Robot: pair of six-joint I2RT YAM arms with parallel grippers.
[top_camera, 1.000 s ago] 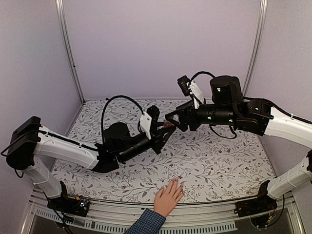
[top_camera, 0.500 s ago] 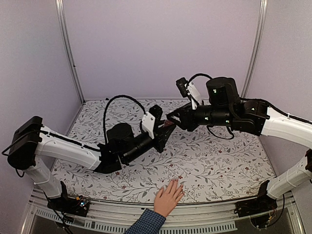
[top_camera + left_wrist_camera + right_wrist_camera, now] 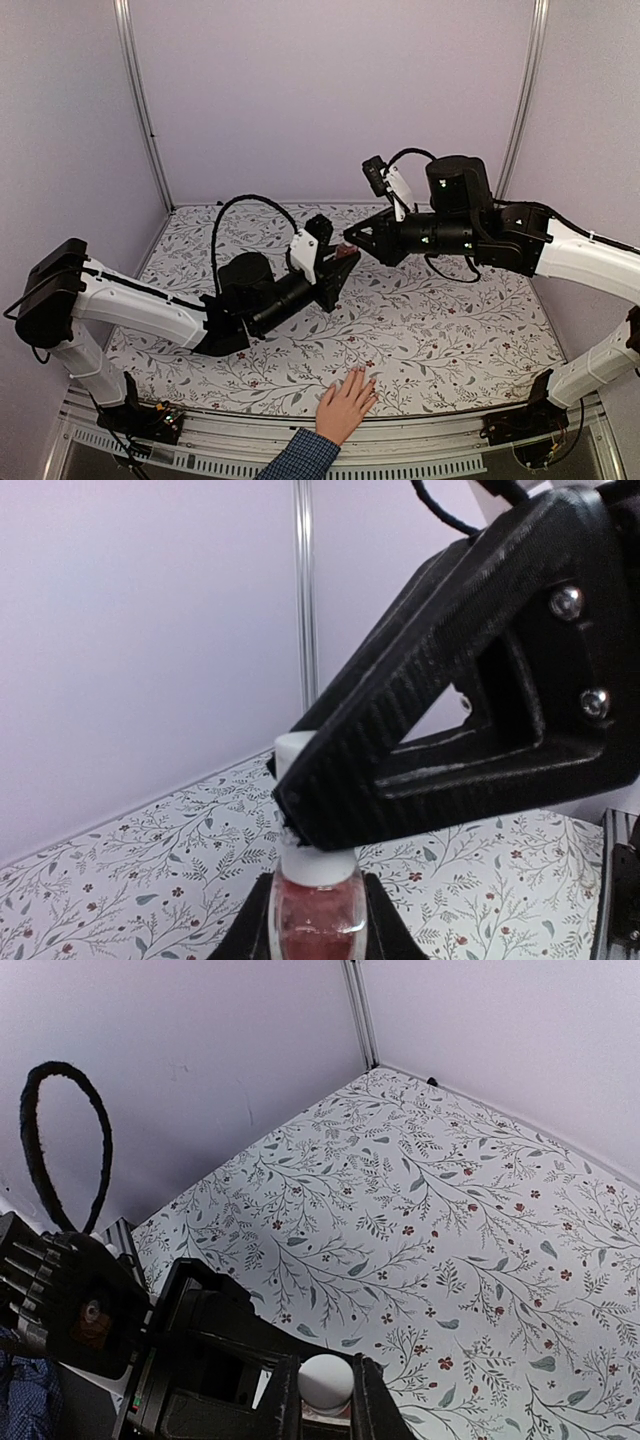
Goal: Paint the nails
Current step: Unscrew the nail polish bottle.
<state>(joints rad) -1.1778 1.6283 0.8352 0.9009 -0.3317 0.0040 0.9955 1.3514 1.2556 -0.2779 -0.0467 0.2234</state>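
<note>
Lilac walls and aluminium corner posts enclose a table covered with a white cloth printed with grey sprigs and small red flowers.

Item 1. Left claw: black, two-fingered, raised above the middle of the cloth. It is clamped on the body of item 2, with one finger on each side of the glass.

Item 2. Small clear glass bottle, upright between the left claw's fingers. Contents: pinkish-red liquid, filling the part of the body that shows. The lower part is out of frame.

Item 3. Round white plastic cap, seated on the bottle's neck, directly above the left claw and pinched between the fingers of item 4.

Item 4. Right claw: black, ribbed triangular fingers, reaching in from the right and meeting the left claw tip to tip. Its fingers are drawn together on the white cap.

Item 5. Light-skinned human hand, palm down and fingers spread at the near edge of the table, with a blue checked sleeve cuff. It lies well apart from both claws, below them and toward the arm bases.

Item 6. Nails, at the tips of that hand's fingers, pointing toward the claws. They are too small to tell their colour.
</note>
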